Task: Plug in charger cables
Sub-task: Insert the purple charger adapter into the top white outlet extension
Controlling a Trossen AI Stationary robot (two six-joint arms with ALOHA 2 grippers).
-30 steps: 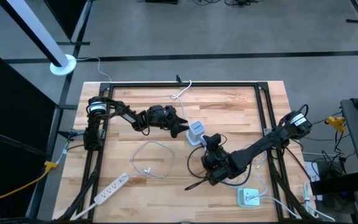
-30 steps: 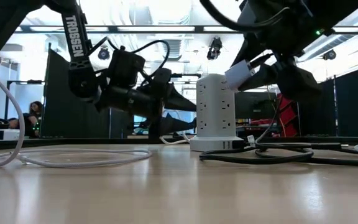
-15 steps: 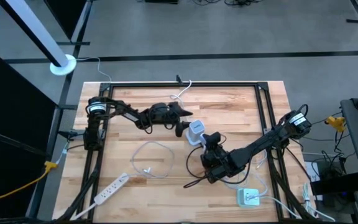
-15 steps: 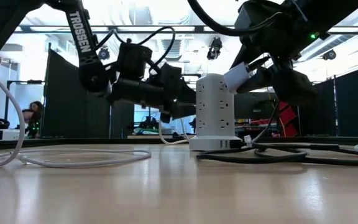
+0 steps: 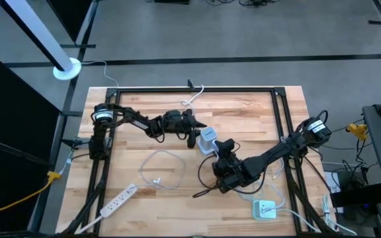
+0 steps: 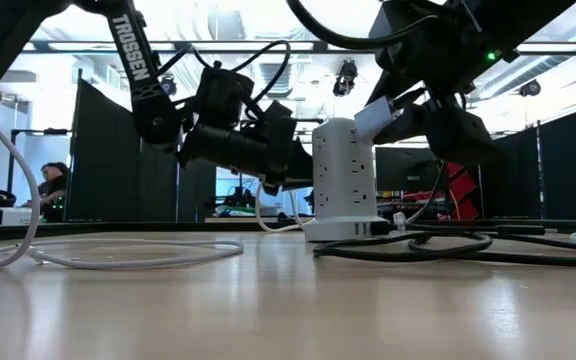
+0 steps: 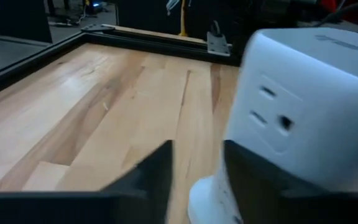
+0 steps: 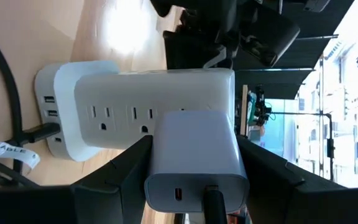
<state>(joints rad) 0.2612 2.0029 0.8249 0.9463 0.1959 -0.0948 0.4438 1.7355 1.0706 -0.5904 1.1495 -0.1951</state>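
Note:
A white tower power strip (image 5: 208, 139) stands upright on the table's middle. My right gripper (image 5: 225, 152) is shut on a white charger block (image 8: 194, 155) held at the tower's upper outlets (image 8: 120, 115). A black charger cable (image 5: 207, 180) runs from the block's rear port (image 8: 211, 200) and loops on the wood. My left gripper (image 5: 192, 134) stands level at the tower's other side, its fingers a little apart with nothing between them. A white cable loop (image 5: 161, 168) lies near the front left. Another white cable (image 5: 192, 100) lies at the far edge. My left gripper has one finger (image 7: 253, 177) close along the tower's lower wall (image 7: 291, 124); I cannot tell whether it touches. My right gripper pinches the charger block's two opposite side faces (image 8: 160, 162) between its fingers (image 8: 114, 177), slanting down from the table's near right side. The block is clear of the table, its front face against the tower near the top. The block itself hides its prongs.
A long white power strip (image 5: 118, 200) lies at the near left corner, and a square white charger (image 5: 264, 210) at the near right. A second black lead with a white tag (image 8: 10, 153) sits in the tower's base ports. A black frame (image 5: 197, 90) rims the table.
My left gripper has moved toward the tower and a little up, rolled about its own axis, and drawn its wide-spread fingers much nearer together. My right gripper has stayed at the tower with the charger block.

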